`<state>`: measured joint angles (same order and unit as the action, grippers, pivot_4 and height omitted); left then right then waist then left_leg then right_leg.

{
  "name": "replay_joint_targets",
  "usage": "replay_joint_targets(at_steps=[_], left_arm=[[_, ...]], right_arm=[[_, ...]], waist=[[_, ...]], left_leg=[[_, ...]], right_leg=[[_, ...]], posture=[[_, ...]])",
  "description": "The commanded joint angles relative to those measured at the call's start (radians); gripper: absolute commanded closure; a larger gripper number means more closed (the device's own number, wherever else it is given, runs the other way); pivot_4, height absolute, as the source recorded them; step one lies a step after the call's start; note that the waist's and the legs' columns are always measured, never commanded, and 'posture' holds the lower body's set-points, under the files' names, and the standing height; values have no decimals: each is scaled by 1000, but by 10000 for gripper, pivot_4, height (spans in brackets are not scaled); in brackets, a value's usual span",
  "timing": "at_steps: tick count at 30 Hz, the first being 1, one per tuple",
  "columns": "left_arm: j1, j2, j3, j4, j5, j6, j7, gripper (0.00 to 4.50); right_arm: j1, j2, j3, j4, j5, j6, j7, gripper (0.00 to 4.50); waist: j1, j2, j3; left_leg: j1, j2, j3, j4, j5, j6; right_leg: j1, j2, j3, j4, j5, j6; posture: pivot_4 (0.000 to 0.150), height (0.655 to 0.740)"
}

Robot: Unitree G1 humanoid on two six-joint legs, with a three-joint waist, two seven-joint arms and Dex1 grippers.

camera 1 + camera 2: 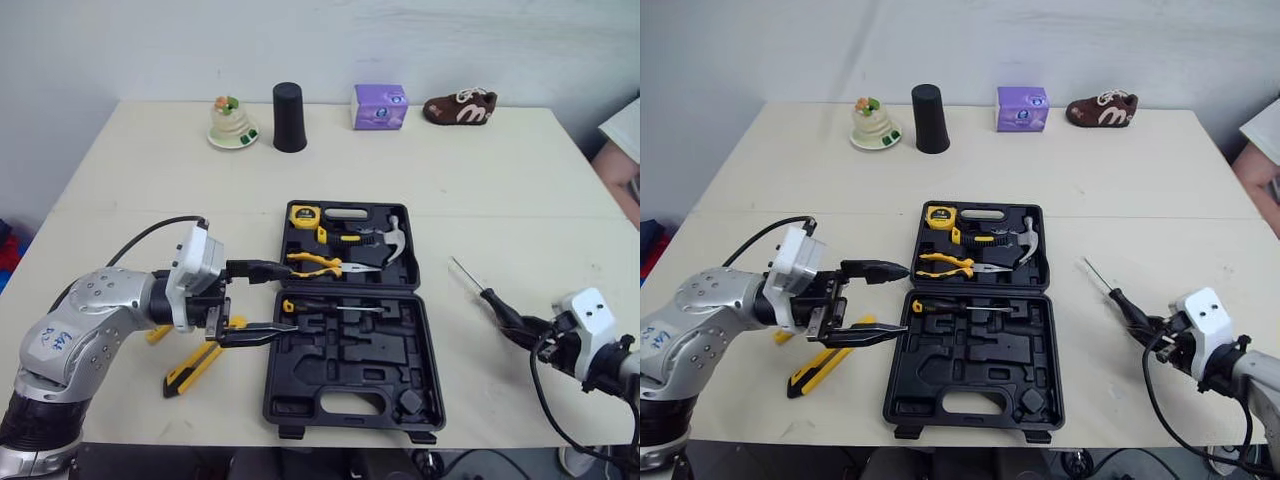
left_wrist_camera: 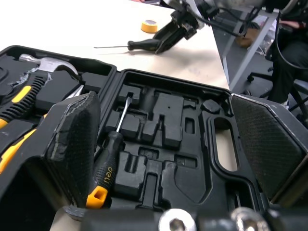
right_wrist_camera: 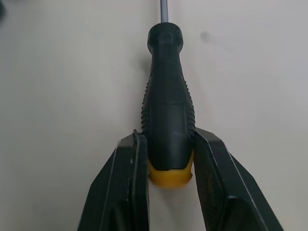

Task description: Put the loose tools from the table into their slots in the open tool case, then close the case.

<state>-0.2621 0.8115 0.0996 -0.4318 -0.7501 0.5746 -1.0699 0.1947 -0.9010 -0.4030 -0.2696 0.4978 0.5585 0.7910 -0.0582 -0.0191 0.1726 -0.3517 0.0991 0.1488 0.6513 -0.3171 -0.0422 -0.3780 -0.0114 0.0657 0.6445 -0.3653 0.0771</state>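
Note:
The black tool case (image 1: 400,400) lies open mid-table. Its far half holds a yellow tape measure (image 1: 303,214), yellow-handled pliers (image 1: 315,264) and a hammer (image 1: 393,243). A screwdriver (image 2: 108,163) sits in a slot of the near half. My left gripper (image 1: 290,298) hovers open at the case's left edge, holding nothing. Below it on the table lies a yellow-and-black utility knife (image 1: 190,370). Right of the case, my right gripper (image 3: 169,163) is shut on the handle end of a black screwdriver (image 1: 495,300) that it has just lifted off the table, shaft pointing away.
Along the table's far edge stand a small cake model (image 1: 232,122), a black cup (image 1: 289,117), a purple box (image 1: 380,106) and a brown shoe (image 1: 460,107). A person's sleeve (image 1: 625,140) shows at the right edge. Another yellow piece (image 1: 158,334) lies partly hidden under my left wrist.

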Motion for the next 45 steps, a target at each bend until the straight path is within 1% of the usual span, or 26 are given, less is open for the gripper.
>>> replay_joint_targets(at_steps=[1,3,5,8,11,14,18,22,26,29,34,40,42,44,45], left_arm=[[22,33,15,-26,35,-60,-51,0],[40,51,6,-13,67,-97,-85,0],[52,56,9,4,87,-129,-104,0],[72,53,15,17,99,-169,-137,0],[124,54,33,6,107,-193,-142,0],[151,51,43,7,121,-206,-126,0],[172,50,46,0,131,-211,-110,0],[189,47,51,-9,130,-212,-92,0],[193,48,49,-9,130,-212,-78,0],[205,51,53,-11,131,-210,-69,0],[214,51,49,-15,132,-207,-62,0],[212,51,48,-15,132,-202,-55,0],[216,52,51,-17,130,-201,-53,0],[220,52,52,-19,128,-199,-52,0],[222,52,52,-21,128,-198,-52,0]], right_arm=[[-81,-81,-40,-162,98,100,39,36331],[-138,-146,0,-218,138,171,69,36331],[-206,-213,91,-274,137,188,118,36331],[-282,-262,200,-320,132,202,161,36331],[-363,-305,351,-373,57,195,191,36331],[-419,-312,456,-386,-19,183,192,36331],[-455,-339,553,-375,-131,139,215,36331],[-462,-301,613,-361,-193,71,240,36332],[-483,-255,641,-353,-222,68,238,36332],[-527,-216,672,-323,-270,67,227,36332],[-603,-186,750,-285,-350,0,282,36332],[-615,-164,766,-269,-369,17,312,36332],[-612,-160,757,-270,-374,6,317,25999],[-620,-143,720,-263,-352,-7,317,17990],[-622,-142,699,-256,-342,-19,323,17990]], waist=[[-6,1,1],[-6,1,2],[-2,1,2],[2,1,3],[3,1,3],[2,1,3],[2,1,3],[-1,1,3],[-3,1,3],[-5,1,3],[-4,1,3],[-3,1,3],[-2,1,3],[-4,1,3],[-6,1,3]], left_leg=[[0,0,1,0,0,0],[1,2,0,0,0,-1],[1,2,-1,-1,1,-1],[-2,3,-1,-2,0,-2],[-6,3,0,-2,-1,-1],[-19,4,0,2,-1,-1],[-19,4,1,5,-2,-1],[-18,3,1,10,-2,0],[-16,3,0,13,-2,0],[-16,4,0,13,-1,-1],[-16,4,1,14,-1,-1],[-16,4,0,14,-1,-1],[-16,4,0,14,-1,-1],[-16,4,0,14,-1,-1],[-16,4,1,14,-1,-1]], right_leg=[[0,0,1,0,0,0],[0,0,1,1,0,0],[-1,0,0,0,0,-1],[-4,-1,0,0,-1,-2],[-9,-3,0,0,-2,-3],[-21,-4,0,2,-2,-3],[-21,-5,-1,4,-2,-4],[-21,-5,-1,9,-2,-4],[-20,-4,-1,13,-2,-4],[-20,-3,-1,15,-2,-4],[-20,-2,-1,15,-2,-5],[-20,-2,-1,15,-3,-5],[-20,-2,-1,15,-3,-5],[-20,-2,-1,15,-3,-5],[-20,-2,-1,16,-3,-5]], posture=[[1500,7400],[1500,7400],[1500,7400],[1500,7400],[1500,7400],[1500,7400],[1500,7400],[1500,7400],[1500,7400],[1500,7400],[1500,7400],[1500,7400],[1500,7400],[1500,7400],[1500,7400]])
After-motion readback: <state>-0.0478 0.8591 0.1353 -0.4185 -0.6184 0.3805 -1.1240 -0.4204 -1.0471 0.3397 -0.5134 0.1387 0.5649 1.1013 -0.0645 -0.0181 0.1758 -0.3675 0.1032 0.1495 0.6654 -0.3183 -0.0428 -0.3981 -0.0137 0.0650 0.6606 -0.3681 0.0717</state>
